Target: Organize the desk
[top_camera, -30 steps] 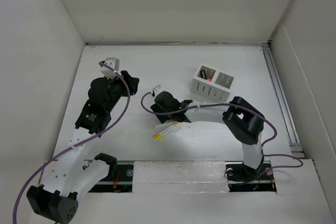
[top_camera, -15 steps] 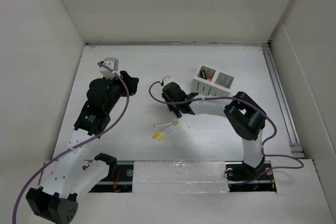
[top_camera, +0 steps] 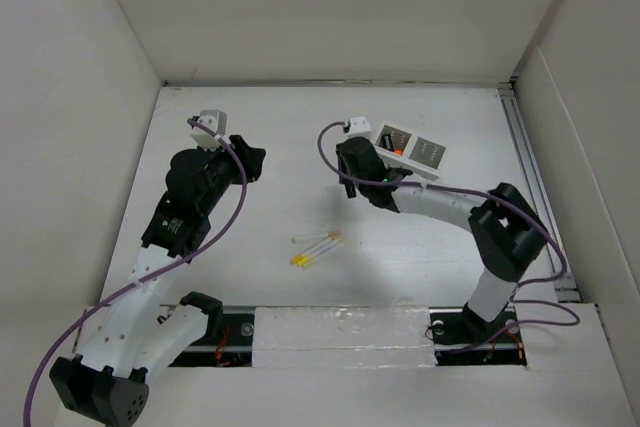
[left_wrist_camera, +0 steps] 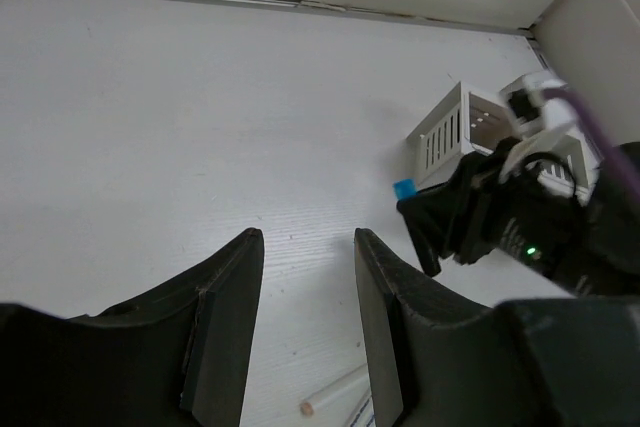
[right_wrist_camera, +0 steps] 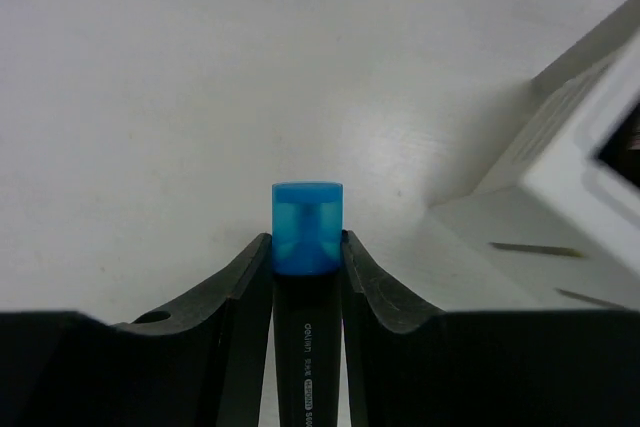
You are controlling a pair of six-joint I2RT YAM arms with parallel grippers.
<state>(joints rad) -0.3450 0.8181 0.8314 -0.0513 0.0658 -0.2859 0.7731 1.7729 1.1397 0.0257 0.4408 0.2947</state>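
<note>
My right gripper is pinching a black highlighter with a translucent blue cap, held just beside the small white slotted organizer box, which already has something dark in it. My left gripper hovers empty with its fingers slightly parted. A few thin white pens with yellow tips lie loose on the large matte white desk, so I judge the tidying to be roughly midway.

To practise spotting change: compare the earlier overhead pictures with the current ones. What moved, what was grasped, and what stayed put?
The right claw closed on the blue-capped marker and swung away from the loose pens, farther back and to the right, toward the white organizer. The left arm, the pens and the organizer stayed where they were.
</note>
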